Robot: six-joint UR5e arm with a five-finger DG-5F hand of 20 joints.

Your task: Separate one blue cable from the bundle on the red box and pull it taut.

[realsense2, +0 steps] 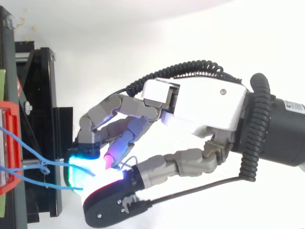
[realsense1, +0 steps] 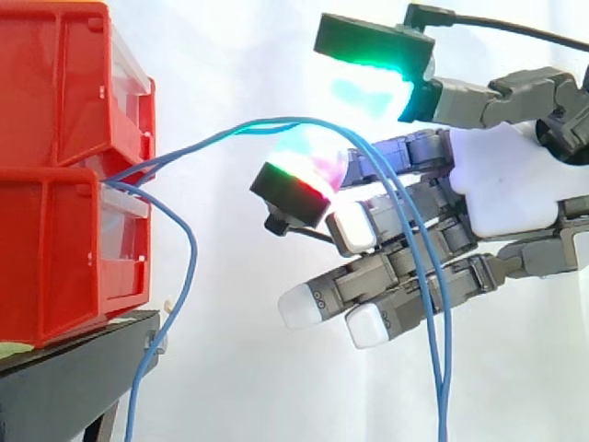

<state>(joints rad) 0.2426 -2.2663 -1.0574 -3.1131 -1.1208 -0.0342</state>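
Note:
Two red bins are stacked at the left on the black stand. Several blue cables come out between them. Two cables arc up to the right, pass over one finger and hang down across the fingers below it. They are slack. Another blue cable loops down beside the lower bin. My hand reaches in from the right, a short way off the bins. Its fingers are bent, the thumb apart above them. From above, the cables run from the bin's edge to the glowing fingertips of the hand.
The black stand stretches along the left under the bins. A white curtain hangs behind everything. The gap between the bins and my fingertips is narrow.

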